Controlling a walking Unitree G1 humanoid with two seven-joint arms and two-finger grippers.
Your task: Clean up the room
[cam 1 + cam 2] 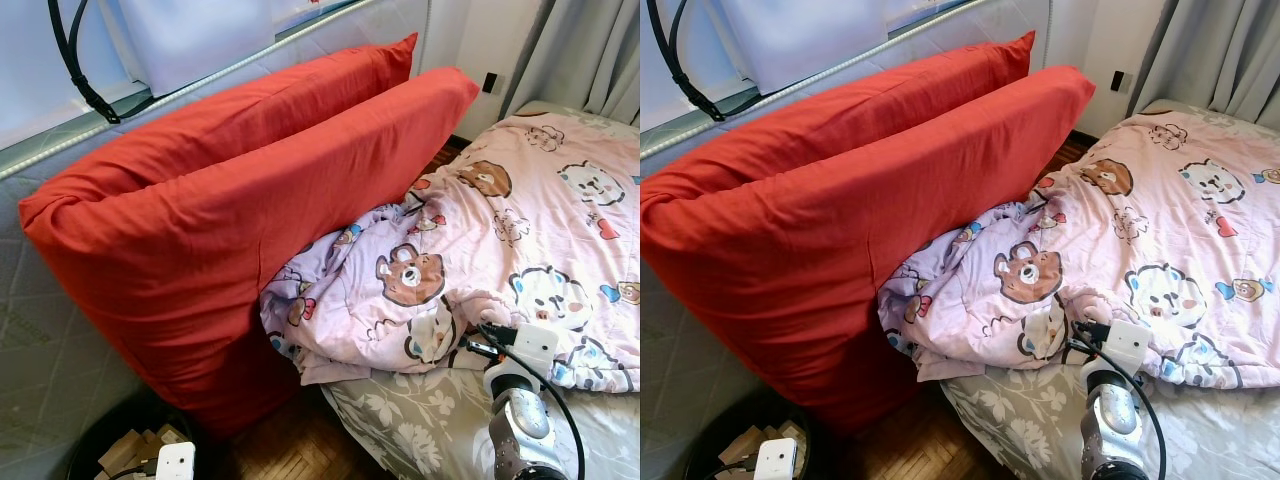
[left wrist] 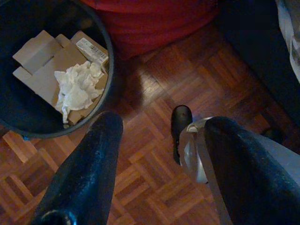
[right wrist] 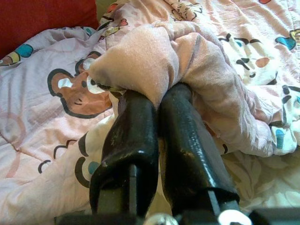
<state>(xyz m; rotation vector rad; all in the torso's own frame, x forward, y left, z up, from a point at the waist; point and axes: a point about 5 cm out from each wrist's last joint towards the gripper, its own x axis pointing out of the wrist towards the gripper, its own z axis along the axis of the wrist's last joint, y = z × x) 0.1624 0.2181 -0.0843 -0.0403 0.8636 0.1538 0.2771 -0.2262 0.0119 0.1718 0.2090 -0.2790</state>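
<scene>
Clearly you are only starting: the right gripper (image 3: 157, 101) is pinching a fold of the crumpled bear-print duvet (image 1: 500, 250) at the bed's near edge. The left gripper (image 2: 159, 140) is hanging with fingers apart over the floor by the bin (image 2: 108, 56); the bed is needing straightening.

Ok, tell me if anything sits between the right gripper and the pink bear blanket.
Nothing visible does. The right gripper is shut on a bunched fold of the pink bear blanket at the bed's near edge. The folded red mattress leans against the wall beside the blanket, off to the robot's left of the grip.
</scene>
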